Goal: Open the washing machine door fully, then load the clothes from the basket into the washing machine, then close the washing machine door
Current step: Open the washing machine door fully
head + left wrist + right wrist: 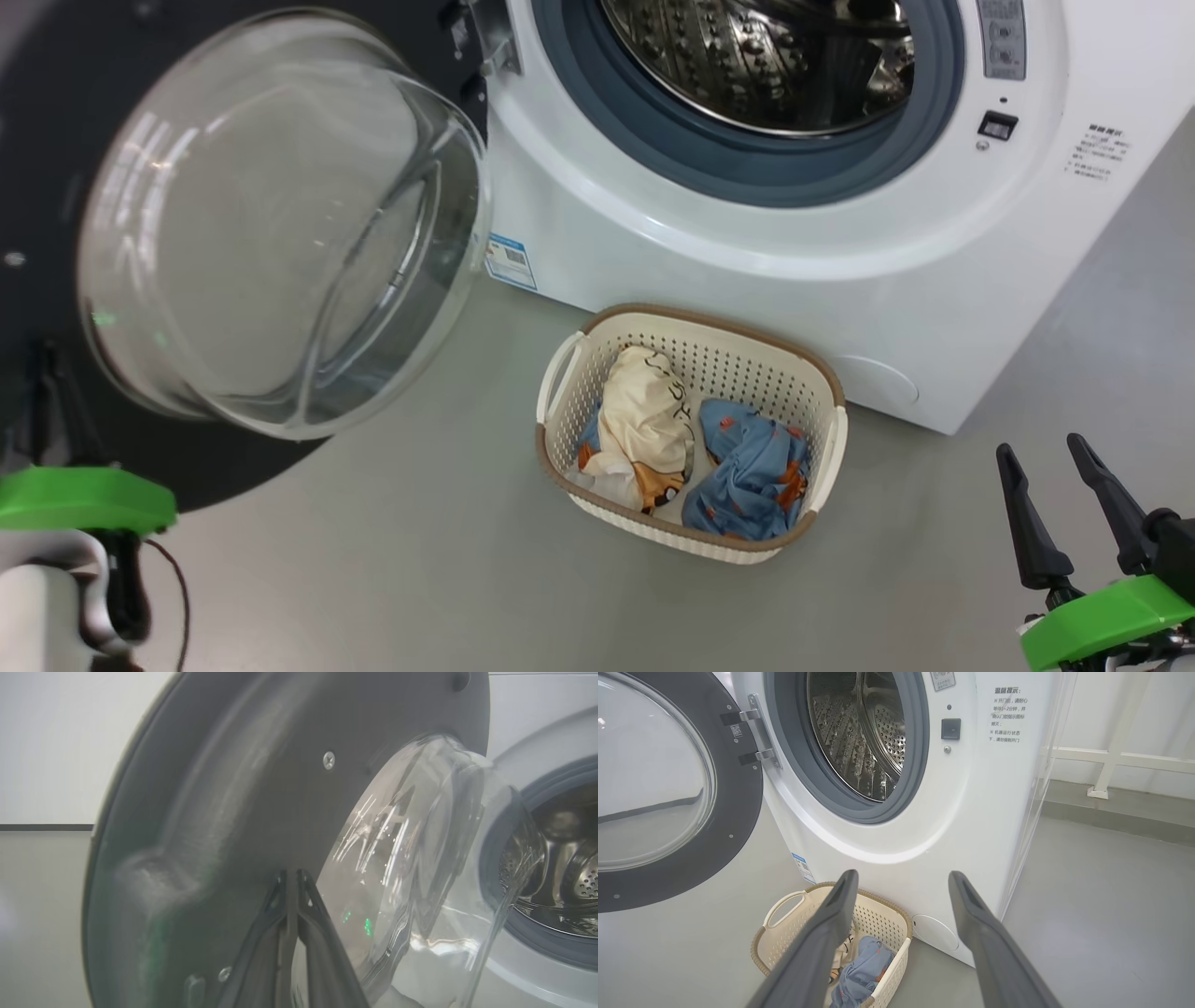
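— On the grey floor [420, 579], right in front of the washing machine [747, 271], what is sitting there?

— The basket [695, 319] is sitting there, just under the big round hole. The clothes [653, 429] are lying inside it. A cream one [639, 392] is lying on the left and a blue one [747, 467] with orange prints is lying just apart from it on the right.

— Is the washing machine door covering the hole?

— No. The washing machine door [56, 168] is hanging wide open on the left, on its hinge [759, 732]. Its glass bowl [280, 224] is bulging out. The shiny drum [766, 56] is showing, with a grey-blue rubber ring [747, 173] going round it.

— What is the left claw doing?

— The left claw [292, 876] is pressing its two fingers together. Its tips are pointing at the dark inside of the door, just beside the glass bowl. I cannot tell if they are touching it.

— What is getting in the way?

— The door and its bowl are standing between the left claw and the hole.

— And the right claw?

— The right claw [1038, 446] is hanging low on the right, well apart from the basket, with its fingers spread wide.

— What else is around?

— A blue sticker [511, 261] is sitting on the machine's front near the door. A round flap [873, 383] is sitting low down by the basket. A white railing [1111, 758] is standing past the machine.
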{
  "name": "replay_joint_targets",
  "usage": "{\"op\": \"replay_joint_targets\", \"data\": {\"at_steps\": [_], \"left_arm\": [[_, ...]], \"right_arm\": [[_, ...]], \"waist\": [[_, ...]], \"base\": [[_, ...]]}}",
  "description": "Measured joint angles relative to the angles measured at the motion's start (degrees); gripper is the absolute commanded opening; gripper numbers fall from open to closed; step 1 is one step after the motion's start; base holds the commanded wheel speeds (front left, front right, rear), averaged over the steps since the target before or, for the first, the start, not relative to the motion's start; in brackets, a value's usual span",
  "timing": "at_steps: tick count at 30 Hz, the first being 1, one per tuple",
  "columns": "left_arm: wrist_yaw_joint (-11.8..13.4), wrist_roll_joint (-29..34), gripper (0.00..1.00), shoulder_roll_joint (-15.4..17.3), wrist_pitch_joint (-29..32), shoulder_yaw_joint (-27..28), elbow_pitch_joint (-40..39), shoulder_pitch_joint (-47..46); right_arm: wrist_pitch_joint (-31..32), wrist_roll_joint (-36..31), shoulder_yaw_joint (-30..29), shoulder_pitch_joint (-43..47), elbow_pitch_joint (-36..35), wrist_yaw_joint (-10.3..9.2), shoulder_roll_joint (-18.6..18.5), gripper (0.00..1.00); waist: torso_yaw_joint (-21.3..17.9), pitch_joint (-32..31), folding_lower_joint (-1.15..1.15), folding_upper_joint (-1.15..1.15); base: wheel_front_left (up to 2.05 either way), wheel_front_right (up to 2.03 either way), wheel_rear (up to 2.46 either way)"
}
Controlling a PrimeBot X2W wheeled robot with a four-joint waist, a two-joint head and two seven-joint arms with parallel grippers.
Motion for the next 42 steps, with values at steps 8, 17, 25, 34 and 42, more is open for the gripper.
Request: {"op": "replay_joint_targets", "data": {"at_steps": [8,17,25,34,42], "left_arm": [[-0.48,5.08,0.0,0.51,-0.01,6.76,5.6,-5.26],[-0.44,9.13,0.0,0.86,-0.02,12.68,8.93,-9.78],[-0.4,11.66,0.0,2.1,-0.08,17.68,11.06,-12.07],[-0.81,15.77,0.0,3.28,-0.08,20.86,13.17,-12.21],[-0.3,17.38,0.0,3.75,-0.08,22.69,14.08,-13.4]], "right_arm": [[0.0,-0.19,0.27,-2.25,-0.1,0.01,-0.6,1.0],[0.0,-0.42,0.34,-5.0,-0.41,0.05,-2.0,1.0],[0.0,-0.42,1.6,-7.01,-0.43,0.05,-2.38,1.0],[0.0,-0.42,1.72,-7.94,-0.42,0.05,-2.46,1.0],[0.0,-0.42,1.87,-8.09,-0.46,0.05,-3.05,1.0]], "waist": [[-1.54,3.59,0.0,0.0],[-2.92,8.06,0.0,0.0],[-4.25,10.95,0.0,0.0],[-5.5,11.87,0.0,0.0],[-6.18,12.83,0.0,0.0]], "base": [[0.0,0.0,0.0],[0.0,0.0,0.0],[0.0,0.0,0.0],[0.0,0.0,0.0],[0.0,0.0,0.0]]}}
